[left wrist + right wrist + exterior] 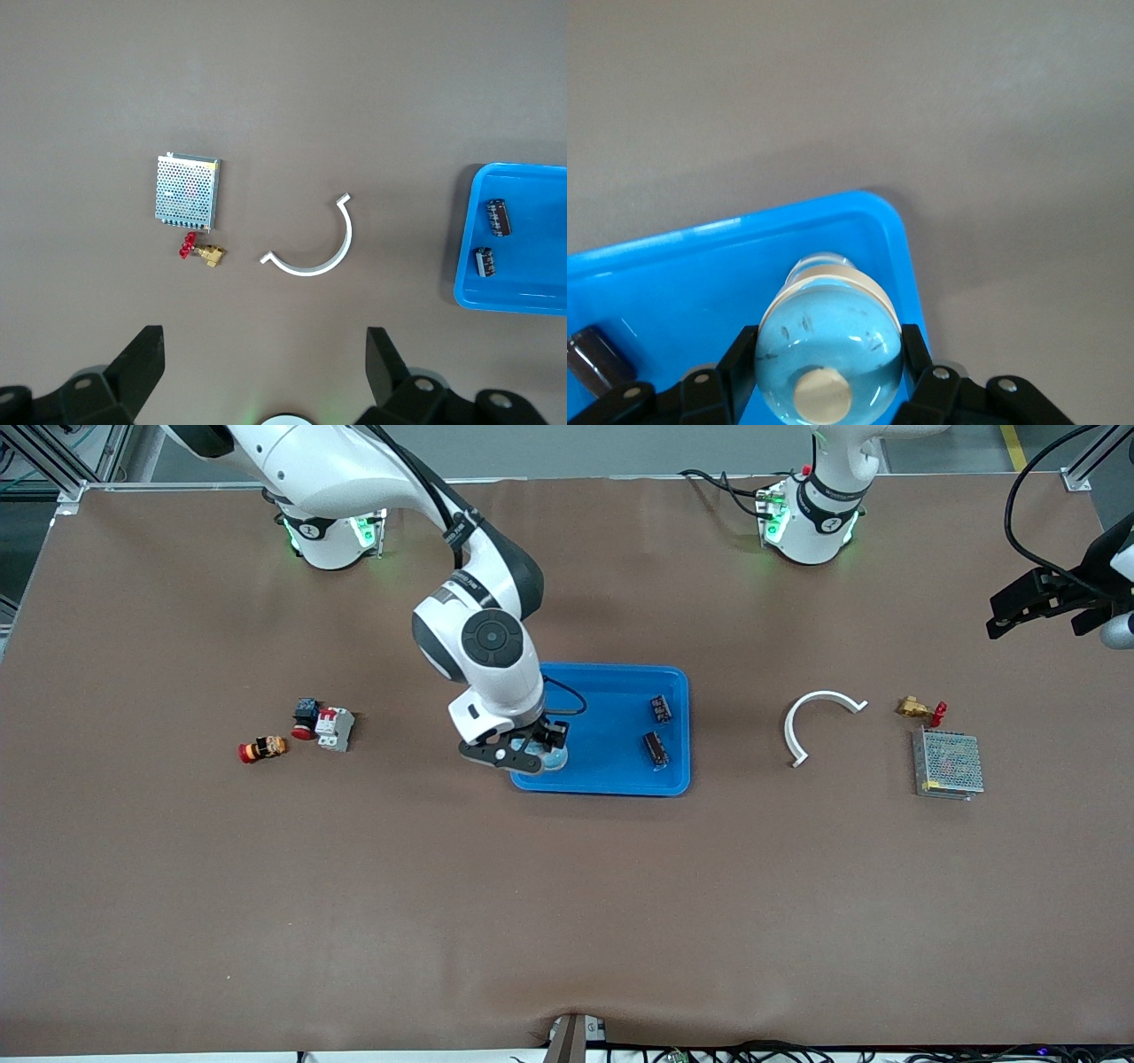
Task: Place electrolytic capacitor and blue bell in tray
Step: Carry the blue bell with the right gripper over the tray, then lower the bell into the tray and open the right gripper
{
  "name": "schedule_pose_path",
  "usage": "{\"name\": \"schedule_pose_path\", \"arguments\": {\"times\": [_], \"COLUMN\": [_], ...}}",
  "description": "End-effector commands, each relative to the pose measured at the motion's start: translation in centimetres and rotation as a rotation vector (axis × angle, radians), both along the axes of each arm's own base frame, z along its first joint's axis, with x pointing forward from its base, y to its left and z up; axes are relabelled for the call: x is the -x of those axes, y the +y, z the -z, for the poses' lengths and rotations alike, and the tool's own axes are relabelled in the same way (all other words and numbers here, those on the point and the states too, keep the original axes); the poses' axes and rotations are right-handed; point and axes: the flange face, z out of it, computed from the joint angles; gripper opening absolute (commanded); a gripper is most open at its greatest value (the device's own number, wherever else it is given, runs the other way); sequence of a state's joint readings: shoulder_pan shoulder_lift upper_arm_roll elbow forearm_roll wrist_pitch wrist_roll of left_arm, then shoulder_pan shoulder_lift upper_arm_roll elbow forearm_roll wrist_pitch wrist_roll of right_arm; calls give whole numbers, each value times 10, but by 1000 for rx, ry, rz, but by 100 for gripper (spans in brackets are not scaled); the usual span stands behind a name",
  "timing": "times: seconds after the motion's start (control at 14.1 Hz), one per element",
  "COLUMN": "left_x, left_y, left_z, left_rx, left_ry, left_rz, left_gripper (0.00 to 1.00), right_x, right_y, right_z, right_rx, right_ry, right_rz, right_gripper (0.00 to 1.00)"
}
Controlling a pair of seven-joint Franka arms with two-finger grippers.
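The bright-blue tray (611,691) lies mid-table. Two dark electrolytic capacitors (661,708) (656,748) lie in it at the side toward the left arm's end; the left wrist view shows them (499,216) (485,262) in the tray (532,266). My right gripper (532,751) is shut on the blue bell (554,758), low over the tray corner nearest the front camera. In the right wrist view the fingers (744,354) clamp the clear-blue dome (833,310) above the tray (700,266). My left gripper (1019,607) (266,335) hangs open and empty, high over the left arm's end of the table.
Toward the left arm's end lie a white curved strip (819,722), a brass valve with a red handle (920,708) and a metal mesh box (948,763). Toward the right arm's end lie a red-and-white breaker (335,728), a black-and-red button (306,716) and a small orange-red part (262,748).
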State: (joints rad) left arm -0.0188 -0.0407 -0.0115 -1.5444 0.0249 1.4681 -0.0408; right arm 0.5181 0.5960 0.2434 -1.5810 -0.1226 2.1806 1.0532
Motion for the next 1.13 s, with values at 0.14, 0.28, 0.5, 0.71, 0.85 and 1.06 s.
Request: {"name": "schedule_pose_path", "arguments": {"times": [0.14, 0.28, 0.5, 0.71, 0.85, 1.06], "left_x": [2, 3, 3, 3, 3, 2], "left_y": [1, 0, -1, -1, -1, -3], "left_z": [-3, -5, -5, -5, -5, -5], "left_rx": [12, 10, 10, 12, 14, 16], "left_ry": [6, 2, 2, 5, 2, 4], "left_rz": [11, 14, 15, 16, 22, 22], "left_gripper": [100, 100, 100, 100, 100, 100], "right_x": [42, 54, 76, 91, 93, 100], "right_y": [13, 21, 37, 51, 52, 48], "right_z": [29, 35, 42, 46, 49, 64], "right_rx": [-14, -15, -8, -12, -18, -52], "right_ry": [-16, -14, -7, -12, -14, -39], "right_rz": [5, -1, -19, -13, -16, -22], "right_gripper": [40, 40, 40, 40, 40, 40]}}
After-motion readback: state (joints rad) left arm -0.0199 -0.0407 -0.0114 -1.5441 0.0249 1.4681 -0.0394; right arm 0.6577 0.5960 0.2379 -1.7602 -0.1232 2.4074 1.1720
